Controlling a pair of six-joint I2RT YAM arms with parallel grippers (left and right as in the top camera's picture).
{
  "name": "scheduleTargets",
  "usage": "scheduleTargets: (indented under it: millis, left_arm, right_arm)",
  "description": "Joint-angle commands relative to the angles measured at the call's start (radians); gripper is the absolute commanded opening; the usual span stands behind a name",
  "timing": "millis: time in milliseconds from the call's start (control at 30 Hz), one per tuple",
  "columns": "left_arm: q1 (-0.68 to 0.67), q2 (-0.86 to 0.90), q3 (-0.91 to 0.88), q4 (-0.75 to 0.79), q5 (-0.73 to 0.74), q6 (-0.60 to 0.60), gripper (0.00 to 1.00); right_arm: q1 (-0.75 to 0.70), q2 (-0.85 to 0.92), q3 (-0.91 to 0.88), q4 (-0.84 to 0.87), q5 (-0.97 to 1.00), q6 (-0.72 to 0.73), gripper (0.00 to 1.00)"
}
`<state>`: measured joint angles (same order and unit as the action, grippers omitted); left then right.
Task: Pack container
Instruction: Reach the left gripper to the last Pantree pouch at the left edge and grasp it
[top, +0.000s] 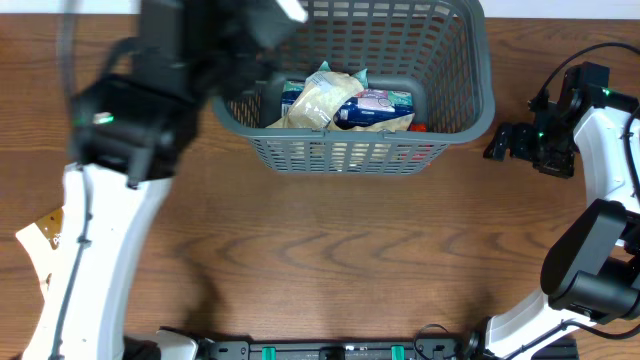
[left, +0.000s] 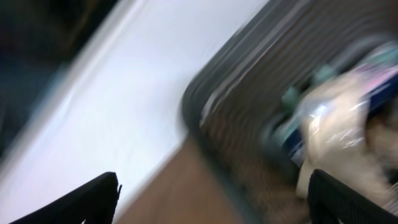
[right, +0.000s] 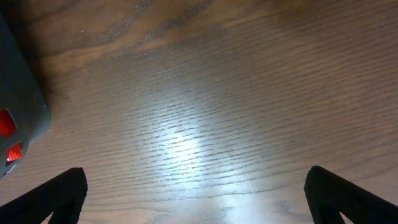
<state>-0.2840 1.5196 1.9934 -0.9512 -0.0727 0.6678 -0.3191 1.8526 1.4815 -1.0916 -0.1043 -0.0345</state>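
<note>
Container (top: 455, 100) sits at the worktop's (top: 330, 260) far middle, long axis left-right; the left tool (left: 211, 199), spread empty over its left rim, is nearer than the open right tool (right: 196, 193).

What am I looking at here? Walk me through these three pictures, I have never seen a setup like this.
Two robot arms stand at a wooden table, each ending in a two-finger gripper. The overhead picture looks down from above; the other two come from small cameras on each wrist.

The grey-blue container is a slotted basket holding snack packets.

The left gripper is by the basket's left corner. Its picture is blurred, but its dark fingers stand wide apart with nothing between them.

The right gripper hangs over bare wood beside the basket's right side, open and empty. A second packet lies at the table's left edge.
</note>
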Motion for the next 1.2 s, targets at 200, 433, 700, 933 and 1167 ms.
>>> scheduleTargets:
  millis: [200,433,700,933,1167]
  left_arm:
    - [0.441,-0.135,0.000,-0.279,-0.104,-0.380,0.99]
    - [0.717,-0.171,-0.002,-0.477,-0.104,-0.579,0.99]
    - [0.883,-0.255,-0.161,-0.534,-0.068,-0.696,0.98]
    - [0.878,-0.435,-0.511,-0.520,-0.044,-0.687,0.98]
    - [0.859,-0.616,-0.696,-0.495,-0.045,-0.610,0.99]
  right_arm:
    - [0.008,-0.002,-0.003,0.011,-0.008,-0.015,0.99]
    - [0.008,-0.001,-0.003,0.050,-0.008,-0.015,0.99]
    - [0.008,-0.002,-0.003,0.087,-0.008,-0.014,0.99]
    - [0.008,-0.001,-0.003,0.107,-0.008,-0.014,0.99]
    - [0.008,-0.001,-0.003,0.113,-0.008,-0.014,0.99]
